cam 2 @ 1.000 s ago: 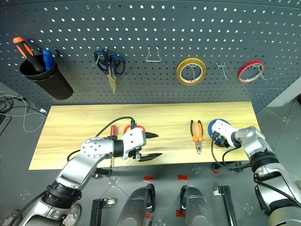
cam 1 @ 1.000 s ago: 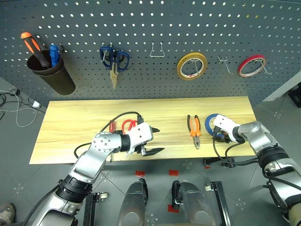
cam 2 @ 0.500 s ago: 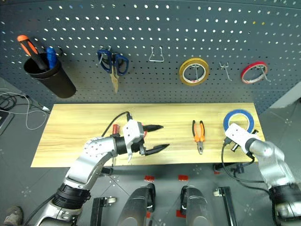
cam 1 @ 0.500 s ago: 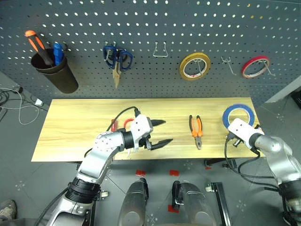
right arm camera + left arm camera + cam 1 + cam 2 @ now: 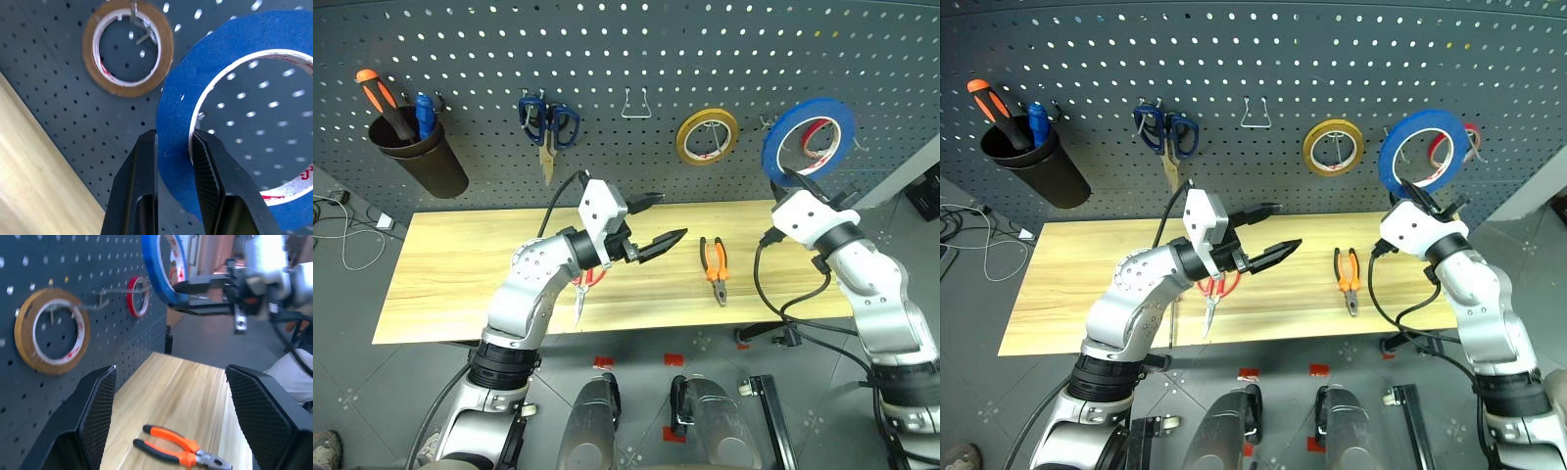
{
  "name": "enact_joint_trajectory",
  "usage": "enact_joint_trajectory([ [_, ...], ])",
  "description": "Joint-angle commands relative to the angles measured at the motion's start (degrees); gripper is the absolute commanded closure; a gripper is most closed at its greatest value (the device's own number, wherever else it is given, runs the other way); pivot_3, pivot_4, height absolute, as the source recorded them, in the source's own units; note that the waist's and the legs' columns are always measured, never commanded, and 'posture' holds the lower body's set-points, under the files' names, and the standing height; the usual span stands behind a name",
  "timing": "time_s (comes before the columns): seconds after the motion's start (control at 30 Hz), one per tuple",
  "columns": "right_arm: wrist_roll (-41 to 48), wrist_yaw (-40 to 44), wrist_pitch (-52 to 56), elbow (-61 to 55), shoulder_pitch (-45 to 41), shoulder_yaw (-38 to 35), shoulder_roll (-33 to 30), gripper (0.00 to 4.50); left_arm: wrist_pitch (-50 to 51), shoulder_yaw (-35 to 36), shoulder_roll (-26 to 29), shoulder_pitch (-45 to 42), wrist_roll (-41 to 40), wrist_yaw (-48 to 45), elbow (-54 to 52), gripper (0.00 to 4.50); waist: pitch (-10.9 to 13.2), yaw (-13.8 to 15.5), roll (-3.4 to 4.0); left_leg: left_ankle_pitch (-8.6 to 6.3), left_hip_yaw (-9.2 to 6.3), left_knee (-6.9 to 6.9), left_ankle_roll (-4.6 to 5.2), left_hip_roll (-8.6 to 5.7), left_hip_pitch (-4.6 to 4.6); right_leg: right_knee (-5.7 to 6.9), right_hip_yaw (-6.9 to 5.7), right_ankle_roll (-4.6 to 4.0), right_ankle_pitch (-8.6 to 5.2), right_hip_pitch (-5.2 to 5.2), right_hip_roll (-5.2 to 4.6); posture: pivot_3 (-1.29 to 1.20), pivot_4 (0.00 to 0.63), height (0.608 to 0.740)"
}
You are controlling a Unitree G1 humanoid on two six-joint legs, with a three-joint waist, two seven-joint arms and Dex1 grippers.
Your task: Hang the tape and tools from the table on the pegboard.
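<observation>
The blue tape (image 5: 775, 149) is held upright off the table (image 5: 460, 264), its rim pinched in my shut right gripper (image 5: 800, 182). In the right wrist view the two fingers (image 5: 142, 166) clamp the ring's left edge. The ring hangs in front of the pegboard (image 5: 705, 49), at its right end, overlapping the red roll (image 5: 824, 139). My left gripper (image 5: 671, 217) is open and empty, raised above the table's middle and pointing right. The red-handled scissors (image 5: 587, 280) lie below that arm. The orange-and-black pliers (image 5: 715, 262) lie on the table between the two grippers.
On the board hang a black cup (image 5: 421, 157) with tools in it, blue-handled scissors (image 5: 548, 122), a bare wire hook (image 5: 636, 103) and a yellow roll (image 5: 708, 137). A thin bare hook (image 5: 1389, 132) sits between the yellow roll and the blue tape.
My right gripper closed on the blue tape at the table's right end and lifted it up to the pegboard. My left gripper rose, still open, uncovering the scissors.
</observation>
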Motion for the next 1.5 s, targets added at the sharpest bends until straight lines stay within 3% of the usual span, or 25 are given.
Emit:
enact_joint_trajectory([
  [0.03, 1.97, 1.06, -3.4, 6.27, -4.28, 0.61, 0.13, 3.83, -1.02, -0.1, 0.08, 0.0, 0.2, 0.31, -1.39, 0.75, 0.0, -0.05, 0.0, -0.01, 0.0, 0.0, 0.01, 0.0, -0.02, -0.01, 0.0, -0.04, 0.02, -0.01, 0.0, -0.09, 0.281, 0.74],
  [0.17, 3.45, 1.69, -3.94, 11.26, -6.92, 1.21, 1.26, 3.83, -1.17, -0.43, 0.32, 0.69, 0.85, 0.53, -1.75, 0.75, 0.0, -0.05, 0.0, -0.01, -0.01, -0.06, 0.01, 0.02, -0.07, -0.07, -0.11, -0.08, 0.04, -0.02, -0.01, -0.08, 0.284, 0.74],
  [0.47, 8.14, 2.63, 9.81, -1.63, 4.27, 0.11, 7.4, 0.82, -2.57, -1.28, 6.52, 5.98, 4.38, -2.42, -1.87, 0.75, 0.0, 0.13, 0.02, -0.02, -0.07, -0.04, 0.02, 0.05, -0.08, -0.02, -0.15, -0.09, 0.04, -0.02, -0.02, -0.07, 0.299, 0.74],
  [0.57, 14.27, 0.22, 27.36, -10.32, 9.31, -0.79, 17.56, 0.01, -6.22, -2.04, 13.72, 11.78, 8.58, -6.15, -1.32, 0.75, -0.02, -0.11, 0.03, -0.02, -0.03, 0.01, 0.02, 0.1, -0.04, 0.03, -0.11, -0.09, 0.04, -0.02, -0.02, -0.07, 0.308, 0.74],
  [0.7, 16.4, -5.45, 41.89, -10.28, 6.7, -1.62, 28.03, 0.01, -12.51, -2.38, 20.96, 16.94, 12.77, -9.14, 1.56, 0.75, 0.0, -0.85, 0.06, -0.03, 0.11, -0.07, -0.03, 0.25, 0.15, 0.46, 0.04, -0.28, -0.09, -0.17, 0.03, -0.06, 0.31, 0.74],
  [0.87, 15.43, -12.94, 56.42, 0.55, -3.46, -3.4, 33.2, 0.01, -15.9, -1.38, 24.43, 18.65, 13.93, -10.98, 3.66, 0.75, 0.01, -0.55, 0.07, -0.09, 0.16, -0.01, 0.1, 0.24, 0.13, 0.69, 0.11, -0.26, -0.14, -0.35, -0.02, -0.04, 0.31, 0.74],
  [1.4, 17.0, -13.0, 49.02, 37.0, -19.39, -2.72, 30.13, 0.01, -15.56, -1.64, 22.56, 16.03, 13.31, -10.34, 4.64, 0.75, -0.03, -0.3, 0.01, 0.04, 0.39, 0.01, -0.06, 0.25, -0.46, 0.75, 0.15, -0.54, 0.03, -0.96, 0.0, -0.02, 0.294, 0.74],
  [1.5, 16.91, -12.03, 47.67, 39.78, -20.64, -2.37, 29.58, 0.61, -15.28, -1.21, 21.75, 15.98, 12.83, -9.79, 4.9, 0.75, -0.07, -0.6, -0.01, 0.03, 0.38, 0.03, -0.04, 0.26, -0.43, 0.78, 0.15, -0.53, 0.02, -0.92, 0.0, -0.02, 0.288, 0.74],
])
